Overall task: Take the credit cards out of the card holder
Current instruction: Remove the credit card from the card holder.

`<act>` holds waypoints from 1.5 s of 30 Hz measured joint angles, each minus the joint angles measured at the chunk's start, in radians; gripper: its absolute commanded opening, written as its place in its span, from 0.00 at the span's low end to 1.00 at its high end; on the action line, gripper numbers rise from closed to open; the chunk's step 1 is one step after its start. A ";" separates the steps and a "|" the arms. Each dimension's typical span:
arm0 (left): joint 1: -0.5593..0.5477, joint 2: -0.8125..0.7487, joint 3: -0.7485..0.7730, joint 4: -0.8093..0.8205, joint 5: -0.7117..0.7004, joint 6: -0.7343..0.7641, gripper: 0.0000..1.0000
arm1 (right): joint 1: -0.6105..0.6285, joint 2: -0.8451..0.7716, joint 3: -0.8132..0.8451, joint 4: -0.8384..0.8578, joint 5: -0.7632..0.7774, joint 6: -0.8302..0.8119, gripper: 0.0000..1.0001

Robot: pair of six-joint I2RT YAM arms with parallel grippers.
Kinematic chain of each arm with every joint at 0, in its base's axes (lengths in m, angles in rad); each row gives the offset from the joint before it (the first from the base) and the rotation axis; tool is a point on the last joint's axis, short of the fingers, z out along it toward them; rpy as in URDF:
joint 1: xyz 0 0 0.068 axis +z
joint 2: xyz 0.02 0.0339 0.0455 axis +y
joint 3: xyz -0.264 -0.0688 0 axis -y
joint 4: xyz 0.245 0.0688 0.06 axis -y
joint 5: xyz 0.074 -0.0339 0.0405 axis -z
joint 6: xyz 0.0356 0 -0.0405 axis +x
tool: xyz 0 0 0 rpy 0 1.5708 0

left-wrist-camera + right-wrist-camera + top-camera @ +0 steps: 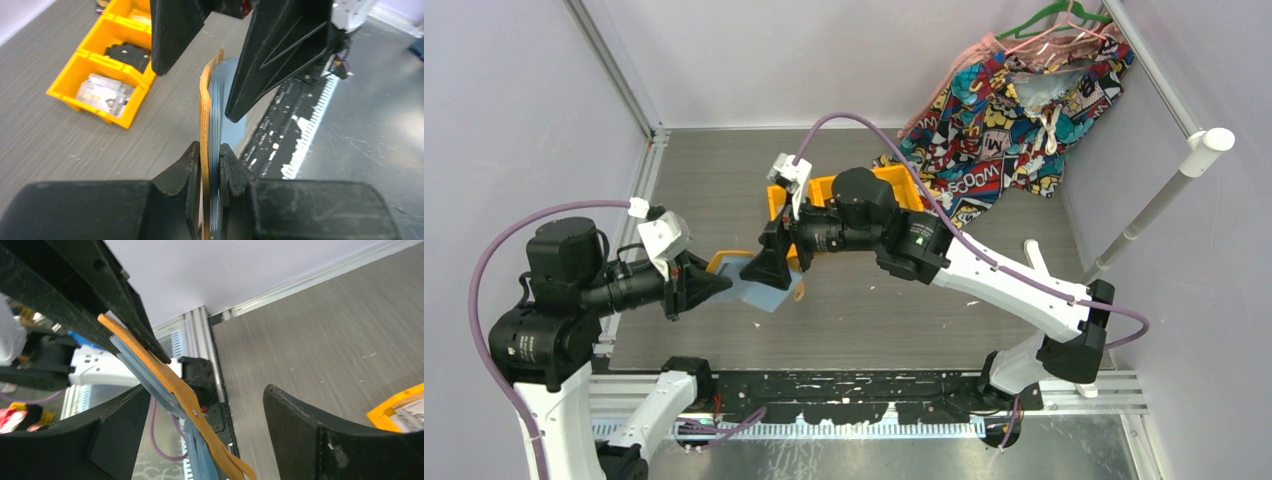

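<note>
The card holder [759, 290] is a flat orange folder with pale blue inner pockets, held edge-up above the table. My left gripper [722, 283] is shut on its near edge; the left wrist view shows the jaws [211, 152] pinching the orange cover [204, 110] and the blue pages [216, 107] together. My right gripper [771, 272] is open and straddles the holder's far end. In the right wrist view its fingers [120, 435] stand wide apart with the holder [167, 377] between them, nearer the left finger. No credit cards show; any are hidden inside the pockets.
Orange bin trays [100, 65] sit on the table behind, one with a grey-white papery bundle [105, 92] and one with a black object [127, 52]. Patterned clothes [1014, 110] hang on hangers at the back right. A white pole [1159, 200] leans at the right.
</note>
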 measured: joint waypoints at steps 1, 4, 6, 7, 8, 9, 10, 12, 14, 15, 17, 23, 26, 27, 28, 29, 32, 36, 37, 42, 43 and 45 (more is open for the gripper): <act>0.000 0.013 0.020 -0.018 0.024 -0.002 0.00 | 0.000 -0.004 -0.007 0.000 -0.018 -0.002 0.83; 0.000 0.047 0.062 -0.069 0.097 -0.008 0.00 | 0.000 -0.028 -0.037 0.004 -0.092 0.000 0.71; 0.000 0.066 0.076 -0.093 0.136 -0.016 0.00 | 0.000 -0.047 -0.059 0.021 -0.131 0.008 0.60; 0.000 0.073 0.079 -0.101 0.151 -0.026 0.00 | 0.000 -0.058 -0.074 0.035 -0.154 0.018 0.54; 0.000 0.080 0.081 -0.108 0.166 -0.033 0.00 | 0.000 -0.066 -0.082 0.043 -0.167 0.022 0.48; 0.000 0.084 0.081 -0.112 0.176 -0.038 0.01 | 0.000 -0.072 -0.088 0.051 -0.182 0.031 0.40; 0.000 0.087 0.081 -0.116 0.189 -0.046 0.03 | 0.000 -0.078 -0.094 0.063 -0.195 0.039 0.30; 0.000 0.089 0.081 -0.120 0.210 -0.063 0.10 | -0.002 -0.088 -0.104 0.084 -0.218 0.053 0.10; 0.001 0.089 0.081 -0.120 0.227 -0.082 0.17 | -0.002 -0.098 -0.112 0.101 -0.242 0.066 0.02; 0.000 0.090 0.081 -0.124 0.236 -0.089 0.21 | -0.002 -0.105 -0.118 0.107 -0.254 0.071 0.01; 0.000 0.094 0.081 -0.133 0.264 -0.107 0.26 | -0.002 -0.120 -0.133 0.116 -0.270 0.076 0.01; 0.000 0.132 0.101 -0.161 0.299 -0.130 0.30 | -0.009 -0.179 -0.216 0.151 -0.278 0.082 0.01; 0.000 0.156 0.129 -0.180 0.313 -0.138 0.29 | -0.015 -0.203 -0.246 0.151 -0.278 0.082 0.01; 0.000 0.161 0.137 -0.184 0.319 -0.140 0.27 | -0.016 -0.205 -0.248 0.152 -0.278 0.082 0.01; 0.000 0.162 0.141 -0.185 0.324 -0.142 0.25 | -0.018 -0.207 -0.248 0.153 -0.279 0.082 0.01; 0.000 0.161 0.141 -0.184 0.328 -0.145 0.21 | -0.018 -0.209 -0.248 0.152 -0.283 0.082 0.01; 0.000 0.154 0.139 -0.179 0.333 -0.165 0.16 | -0.018 -0.214 -0.248 0.152 -0.300 0.082 0.01; 0.000 0.154 0.138 -0.180 0.339 -0.171 0.14 | -0.019 -0.216 -0.248 0.153 -0.314 0.082 0.01; 0.000 0.155 0.138 -0.182 0.341 -0.171 0.13 | -0.019 -0.217 -0.248 0.153 -0.316 0.082 0.01; 0.000 0.158 0.130 -0.171 0.347 -0.188 0.03 | -0.023 -0.218 -0.248 0.152 -0.322 0.083 0.03; 0.000 0.153 0.120 -0.159 0.347 -0.198 0.03 | -0.023 -0.218 -0.248 0.152 -0.325 0.084 0.04; 0.000 0.127 0.078 -0.106 0.344 -0.238 0.03 | -0.024 -0.217 -0.248 0.148 -0.334 0.092 0.03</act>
